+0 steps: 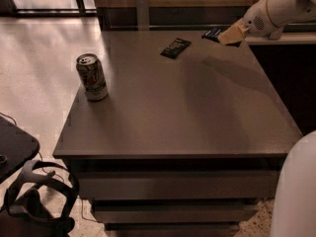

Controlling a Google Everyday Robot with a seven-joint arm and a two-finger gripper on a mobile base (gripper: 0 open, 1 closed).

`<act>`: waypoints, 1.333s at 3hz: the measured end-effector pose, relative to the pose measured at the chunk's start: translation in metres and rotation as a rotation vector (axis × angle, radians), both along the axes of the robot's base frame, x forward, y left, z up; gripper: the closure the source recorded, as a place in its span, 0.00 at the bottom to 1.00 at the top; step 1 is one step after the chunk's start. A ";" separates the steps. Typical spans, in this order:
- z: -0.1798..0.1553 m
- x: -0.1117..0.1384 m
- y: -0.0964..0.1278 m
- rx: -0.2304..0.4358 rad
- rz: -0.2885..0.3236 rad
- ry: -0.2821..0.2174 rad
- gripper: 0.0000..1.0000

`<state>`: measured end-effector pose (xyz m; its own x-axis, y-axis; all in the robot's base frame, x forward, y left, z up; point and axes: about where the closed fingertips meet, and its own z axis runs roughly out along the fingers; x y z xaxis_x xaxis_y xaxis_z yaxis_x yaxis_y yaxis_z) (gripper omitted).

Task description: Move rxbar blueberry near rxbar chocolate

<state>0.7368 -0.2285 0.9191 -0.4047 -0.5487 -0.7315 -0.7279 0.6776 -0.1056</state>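
Observation:
The rxbar chocolate [175, 48], a flat black wrapper, lies on the grey table [187, 107] near its far edge. My gripper [228, 35] hangs above the table's far right corner, at the end of the white arm that comes in from the upper right. It is shut on the rxbar blueberry [213, 34], a dark navy wrapper whose left end sticks out past the tan fingers [233, 33]. The held bar is in the air, to the right of the black wrapper and a little beyond it.
A drink can [92, 76] stands upright near the table's left edge. A white rounded part of the robot [296, 191] fills the lower right corner. A dark headset-like object [34, 196] lies on the floor at lower left. A wall and post [142, 11] stand behind the table.

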 end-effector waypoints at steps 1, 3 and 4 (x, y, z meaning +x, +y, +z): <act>-0.009 0.026 -0.004 -0.029 -0.067 0.013 1.00; -0.041 0.067 0.016 0.032 -0.095 0.016 1.00; -0.056 0.078 0.029 0.072 -0.084 0.021 1.00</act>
